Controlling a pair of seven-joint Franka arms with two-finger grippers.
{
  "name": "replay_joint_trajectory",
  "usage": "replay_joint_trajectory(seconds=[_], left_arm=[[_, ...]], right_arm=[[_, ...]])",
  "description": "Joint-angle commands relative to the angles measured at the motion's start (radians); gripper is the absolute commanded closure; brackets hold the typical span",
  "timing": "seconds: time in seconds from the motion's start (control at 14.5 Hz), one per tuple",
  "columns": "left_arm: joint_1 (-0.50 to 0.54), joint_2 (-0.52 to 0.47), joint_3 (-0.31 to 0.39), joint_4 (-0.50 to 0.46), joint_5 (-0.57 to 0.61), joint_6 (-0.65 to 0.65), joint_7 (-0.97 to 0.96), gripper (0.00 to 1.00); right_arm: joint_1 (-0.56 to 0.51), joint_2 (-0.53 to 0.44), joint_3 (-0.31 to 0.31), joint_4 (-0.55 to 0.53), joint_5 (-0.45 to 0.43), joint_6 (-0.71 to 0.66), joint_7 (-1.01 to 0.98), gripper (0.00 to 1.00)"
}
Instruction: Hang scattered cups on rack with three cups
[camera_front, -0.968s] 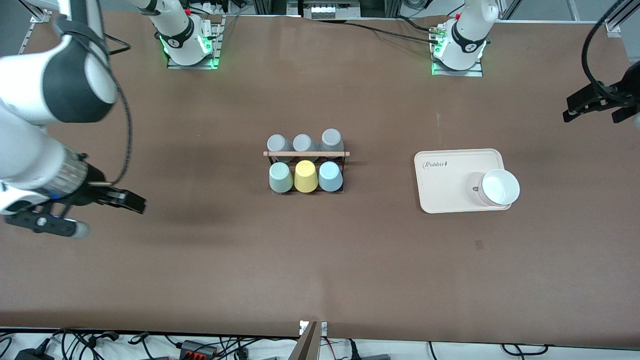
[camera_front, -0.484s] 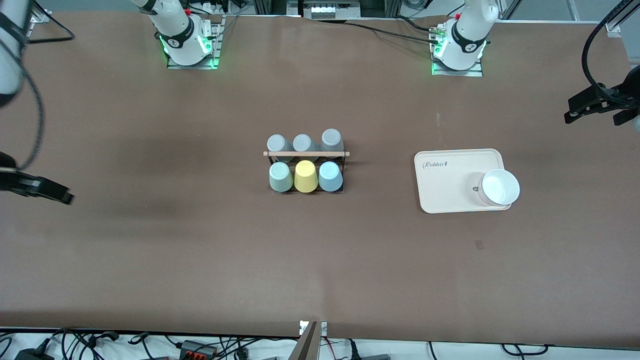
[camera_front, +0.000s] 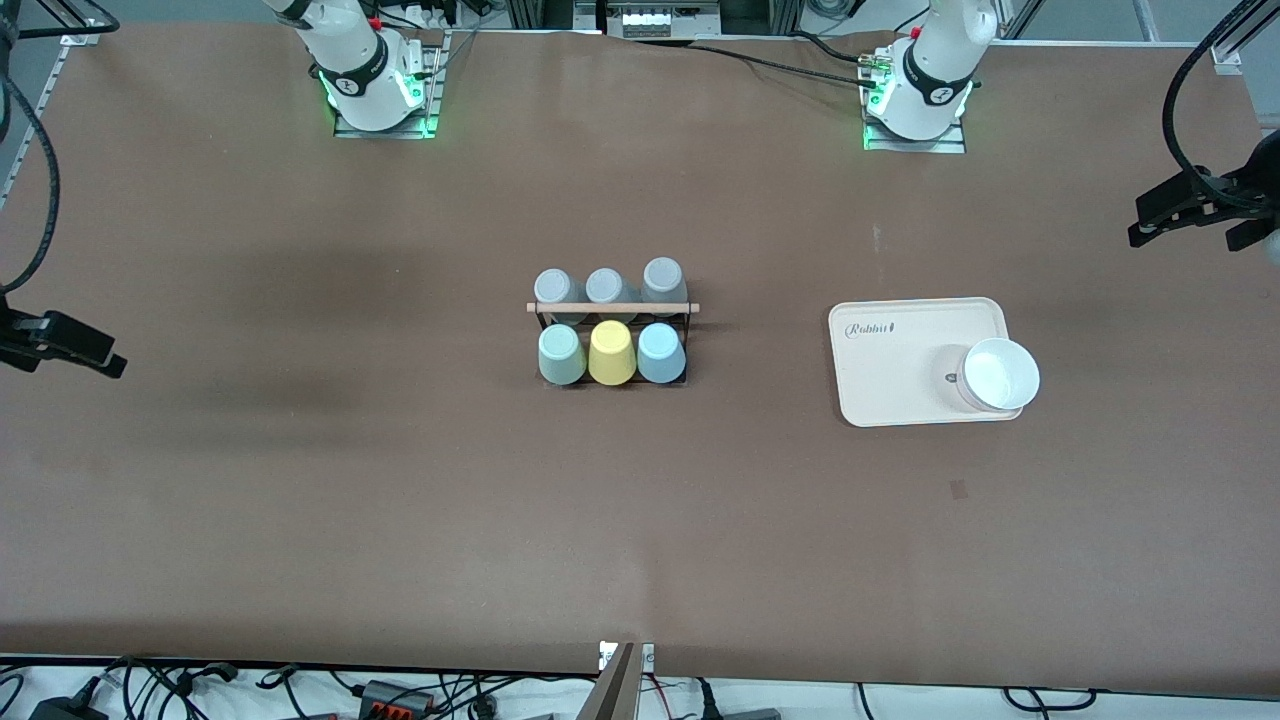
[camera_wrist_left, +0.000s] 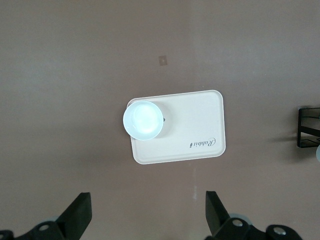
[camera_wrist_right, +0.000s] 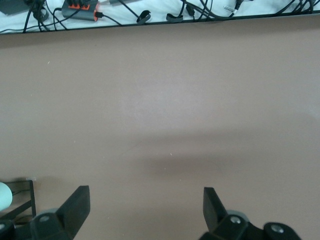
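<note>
The black wire rack (camera_front: 612, 308) with a wooden rod stands mid-table. On its pegs nearest the front camera sit the mint green cup (camera_front: 561, 355), a yellow cup (camera_front: 611, 352) and the light blue cup (camera_front: 660, 352); three grey cups (camera_front: 606, 285) hang on the row toward the robot bases. My left gripper (camera_front: 1190, 215) is open and empty, high over the left arm's end of the table. My right gripper (camera_front: 65, 346) is open and empty over the right arm's end. A corner of the rack (camera_wrist_left: 307, 127) shows in the left wrist view, and another corner (camera_wrist_right: 20, 197) in the right wrist view.
A beige tray (camera_front: 900, 350) lies toward the left arm's end with a white bowl (camera_front: 998, 375) on its corner; both show in the left wrist view, tray (camera_wrist_left: 192, 135) and bowl (camera_wrist_left: 143, 120). Cables (camera_wrist_right: 125, 10) lie past the table edge.
My right arm has pulled back away from the rack toward its end of the table and risen. The left gripper has barely moved. The cups stay on the rack.
</note>
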Motion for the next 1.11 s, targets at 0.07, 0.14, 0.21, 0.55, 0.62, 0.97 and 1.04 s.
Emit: replay_joint_trajectory(seconds=[0.07,0.14,0.21,0.55,0.62,0.97,1.04], left_arm=[[0.0,0.01,0.0,0.027,0.003,-0.02,0.024,0.0],[-0.001,0.01,0.0,0.027,0.005,-0.02,0.024,0.0],[-0.001,0.01,-0.001,0.027,0.005,-0.02,0.023,0.0],[-0.001,0.008,-0.009,0.03,0.006,-0.02,0.021,0.0],[-0.001,0.01,-0.01,0.03,0.005,-0.02,0.021,0.0],[-0.006,0.008,-0.014,0.033,0.005,-0.02,0.019,0.0],[-0.006,0.008,-0.014,0.033,0.003,-0.02,0.019,0.0]], right_arm=[[0.004,-0.107,0.011,-0.148,-0.053,0.049,-0.022,0.0],[0.004,-0.128,0.012,-0.178,-0.053,0.049,-0.022,0.0],[0.004,-0.153,0.012,-0.21,-0.053,0.049,-0.022,0.0],[0.005,-0.288,0.014,-0.401,-0.057,0.075,-0.024,0.0],[0.005,-0.302,0.014,-0.416,-0.057,0.071,-0.025,0.0],[0.005,-0.313,0.021,-0.386,-0.05,-0.039,-0.024,0.0],[0.005,-0.328,0.021,-0.387,-0.052,-0.044,-0.024,0.0]])
